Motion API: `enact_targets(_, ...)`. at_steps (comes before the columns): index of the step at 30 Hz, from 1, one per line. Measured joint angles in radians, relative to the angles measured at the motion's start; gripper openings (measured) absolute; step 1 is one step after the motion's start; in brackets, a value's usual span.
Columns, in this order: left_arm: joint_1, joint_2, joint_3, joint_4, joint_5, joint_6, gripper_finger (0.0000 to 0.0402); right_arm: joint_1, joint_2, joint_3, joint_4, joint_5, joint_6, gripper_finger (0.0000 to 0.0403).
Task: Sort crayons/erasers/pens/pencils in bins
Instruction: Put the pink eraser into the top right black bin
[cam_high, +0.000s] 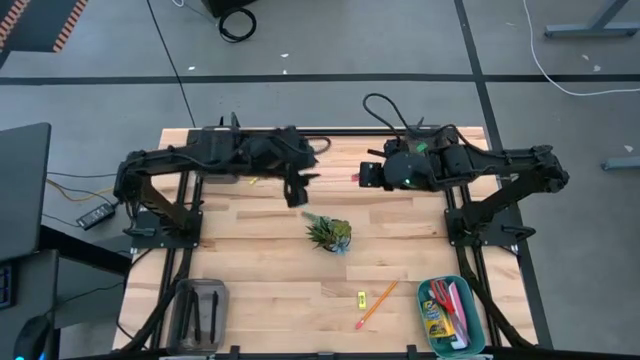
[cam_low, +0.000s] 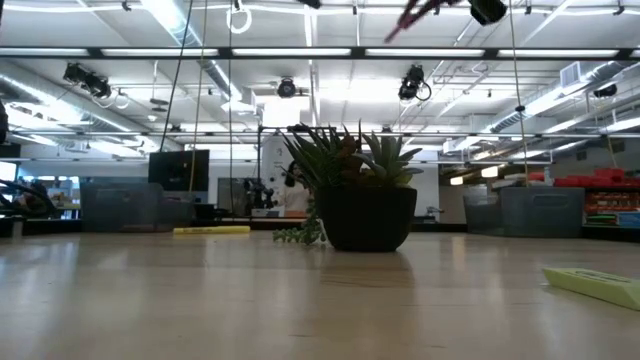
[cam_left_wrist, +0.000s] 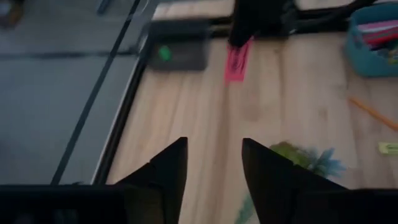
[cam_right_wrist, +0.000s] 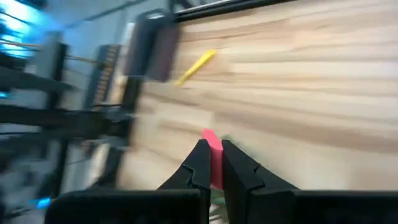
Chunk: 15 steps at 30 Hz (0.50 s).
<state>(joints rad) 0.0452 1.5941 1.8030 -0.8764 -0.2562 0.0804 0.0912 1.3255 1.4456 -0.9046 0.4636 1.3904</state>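
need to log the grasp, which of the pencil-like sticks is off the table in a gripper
None; a pink eraser is pinched in the right gripper; the orange pencil lies flat on the table.

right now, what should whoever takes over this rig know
Right gripper: shut on a pink eraser, raised above the table's far side.
Left gripper: open, empty, also raised at the far side.
Done: teal bin holds the crayon box and pink items; grey bin holds pens.
Left: orange pencil and yellow eraser near the front, a yellow piece at the far side; plant stays.
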Motion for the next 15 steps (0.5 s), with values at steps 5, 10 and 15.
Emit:
enact_targets(5, 0.038, -0.065, 0.000, -0.057, 0.019, -0.046, 0.0179, -0.136, -0.001, 0.000, -0.181, -0.045, -0.091, 0.0023)
enact_targets(10, 0.042, -0.124, 0.000, -0.051, 0.025, -0.128, 0.0174, -0.317, -0.001, 0.000, -0.352, -0.052, -0.238, 0.0023)
enact_targets(15, 0.026, -0.158, 0.000, -0.054, 0.024, -0.221, 0.0163, -0.525, -0.001, -0.029, -0.442, -0.081, -0.403, 0.0023)
